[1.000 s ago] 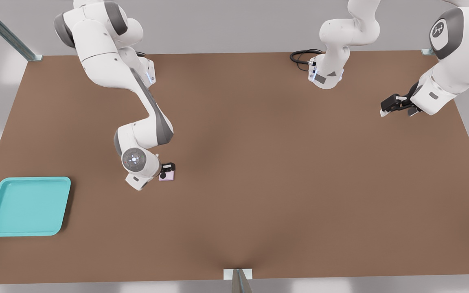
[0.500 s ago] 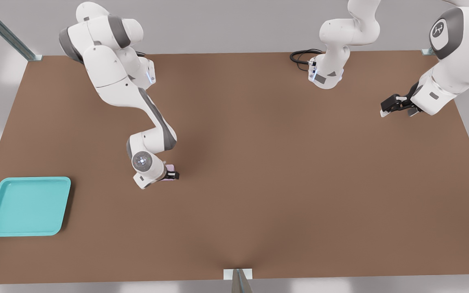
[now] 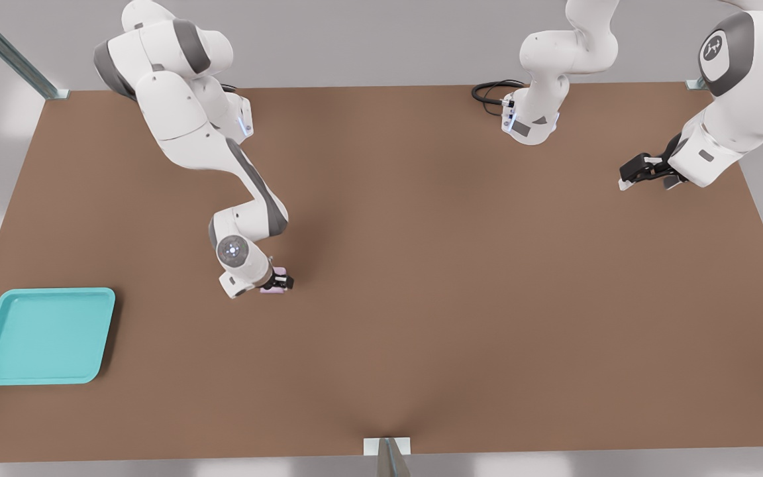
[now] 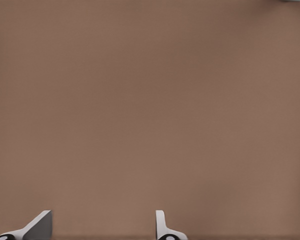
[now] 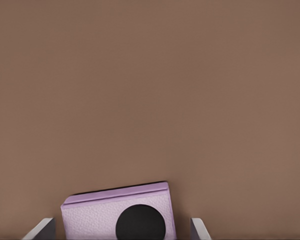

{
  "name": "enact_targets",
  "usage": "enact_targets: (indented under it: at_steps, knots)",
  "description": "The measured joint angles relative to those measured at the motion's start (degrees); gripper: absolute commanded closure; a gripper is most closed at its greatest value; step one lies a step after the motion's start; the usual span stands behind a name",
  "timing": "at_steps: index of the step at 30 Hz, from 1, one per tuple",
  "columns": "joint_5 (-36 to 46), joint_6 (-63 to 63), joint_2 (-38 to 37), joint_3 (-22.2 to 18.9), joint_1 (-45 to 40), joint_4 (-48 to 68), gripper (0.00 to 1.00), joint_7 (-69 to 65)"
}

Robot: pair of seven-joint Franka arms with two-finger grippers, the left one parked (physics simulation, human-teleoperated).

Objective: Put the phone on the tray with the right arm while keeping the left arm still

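Straddling the phone (image 5: 119, 215): gripper (image 3: 278, 283) of the right arm (image 3: 222, 149), low over the brown table (image 3: 454, 278); fingers (image 5: 197, 229) spread wider than the slab, gaps showing either side. Tray (image 3: 44, 336): well apart, toward the front view's left

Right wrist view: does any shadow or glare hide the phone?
Right wrist view: even light, no glare; the phone sits between the gripper fingertips, cut off by the frame edge. Front view: the arm covers most of the phone; soft shadow darkens the table beside it.
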Motion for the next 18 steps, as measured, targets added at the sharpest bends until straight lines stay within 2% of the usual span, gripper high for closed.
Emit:
enact_targets:
  at_steps: [1, 2, 5, 12, 18]
  knots:
    - [0.0, 0.1, 0.2, 0.0, 0.0, 0.1, 0.04, 0.2]
    - [0.0, 0.2, 0.3, 0.0, 0.0, 0.2, 0.13, 0.3]
    - [0.1, 0.4, 0.4, 0.0, 0.0, 0.2, 0.22, 0.7]
    - [0.3, 0.0, -2.0, 0.1, -1.0, -0.1, 0.24, 0.5]
    - [0.4, -3.7, -7.1, 0.0, -12.9, 0.8, 0.24, -3.5]
